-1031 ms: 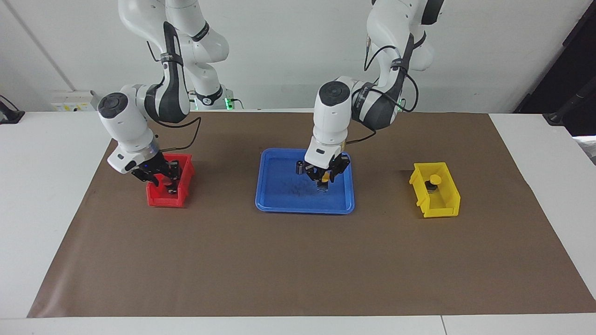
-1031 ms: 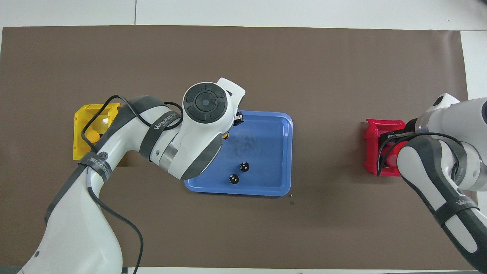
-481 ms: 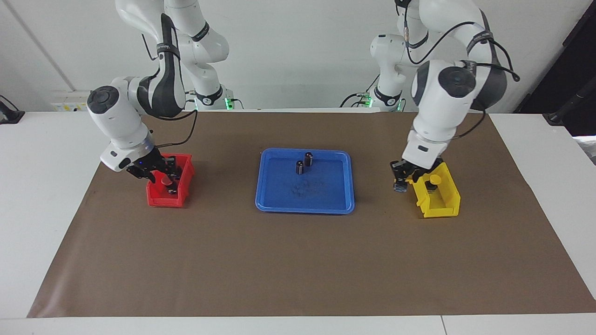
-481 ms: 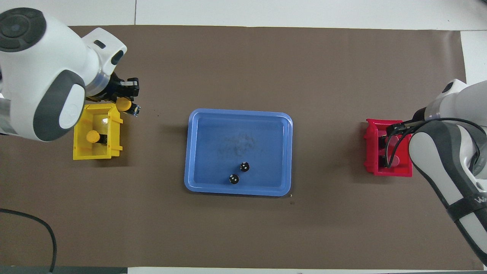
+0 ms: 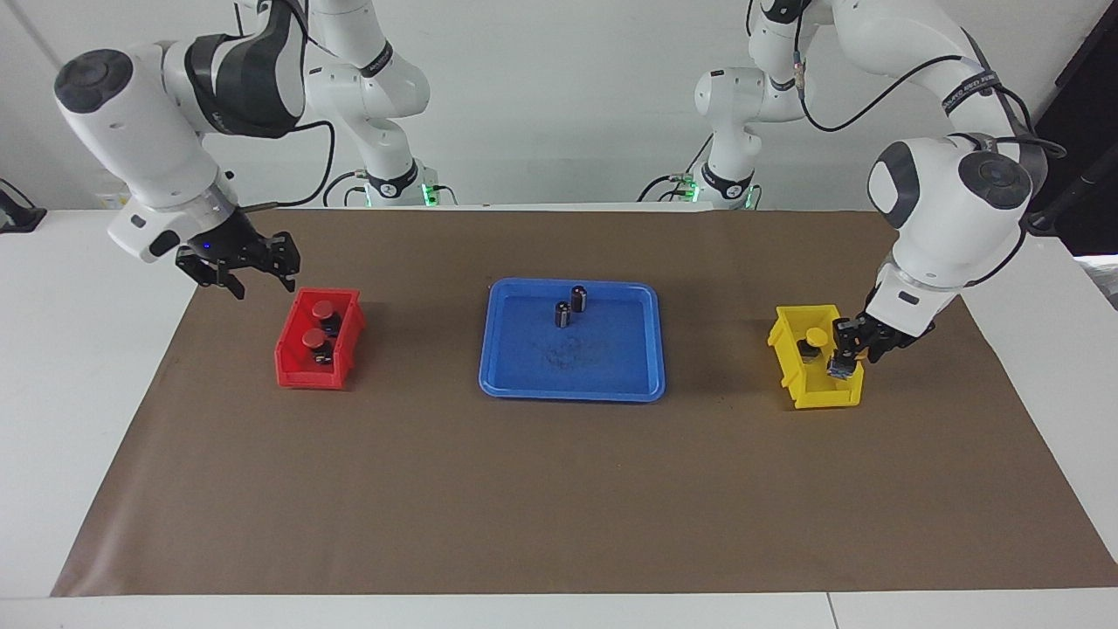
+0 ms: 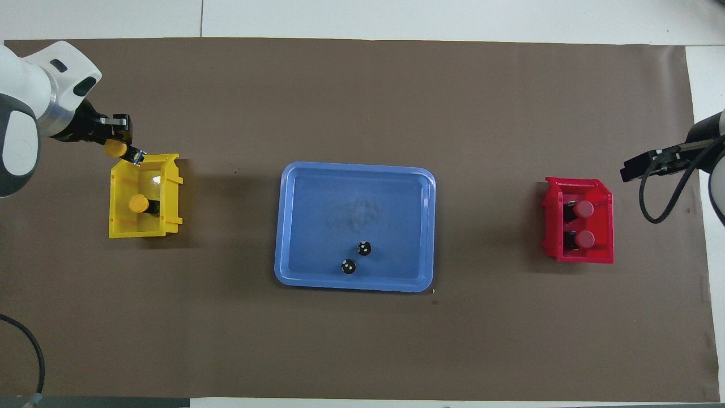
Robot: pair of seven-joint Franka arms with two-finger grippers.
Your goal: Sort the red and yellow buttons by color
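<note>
Left claw grips yellow button | over yellow bin

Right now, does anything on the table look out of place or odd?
Nothing stands out. Two red buttons sit in the red bin, one yellow button in the yellow bin. The left gripper holds the last yellow button over that bin.

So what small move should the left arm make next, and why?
Probably lower a little and open. The left gripper holds the last yellow button over the end of the yellow bin farther from the robots, while one yellow button already sits nearer them. Both red buttons lie in the red bin.
</note>
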